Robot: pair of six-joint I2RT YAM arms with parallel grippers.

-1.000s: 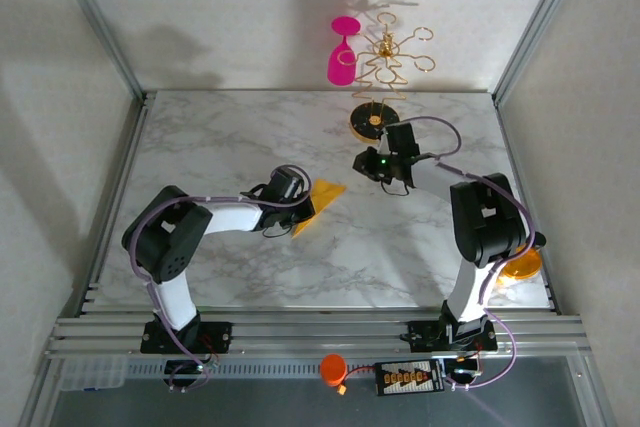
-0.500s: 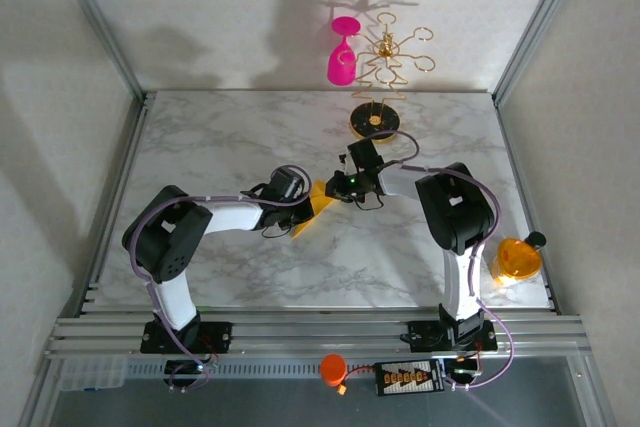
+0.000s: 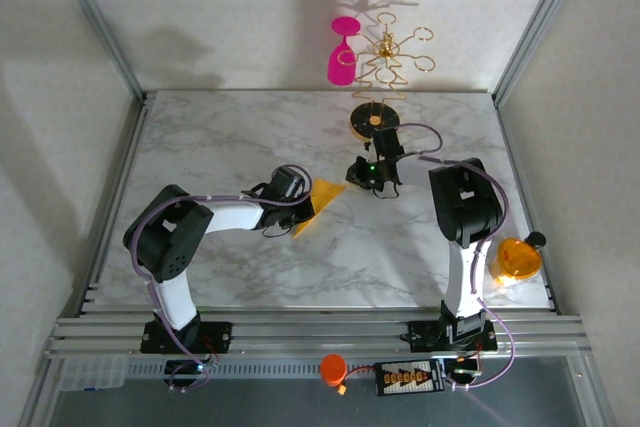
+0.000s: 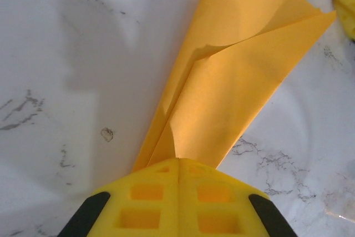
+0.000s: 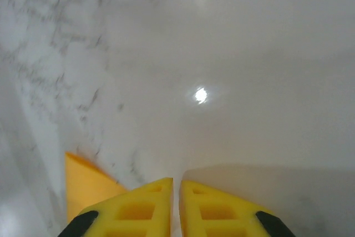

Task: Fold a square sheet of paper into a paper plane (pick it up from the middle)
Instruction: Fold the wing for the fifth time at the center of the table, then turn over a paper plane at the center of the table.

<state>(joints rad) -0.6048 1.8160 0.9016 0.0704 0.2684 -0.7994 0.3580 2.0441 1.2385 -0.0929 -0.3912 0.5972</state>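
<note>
Pinching the folded paper w/ my left gripper — fingers clamped tight near its middle, wide end fanning out over the marble table, approx. mid-table. My right gripper hangs low just right of the paper's far corner — fingers nearly touching, thin slit between, nothing in them. Gold stand sits behind it.

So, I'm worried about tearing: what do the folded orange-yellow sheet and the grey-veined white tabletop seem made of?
Folded orange-yellow sheet: thin matte paper, judging by its crisp creases and curling free edge. Grey-veined white tabletop: marble-look, smooth with a slight sheen; stone or printed laminate, I cannot tell.
</note>
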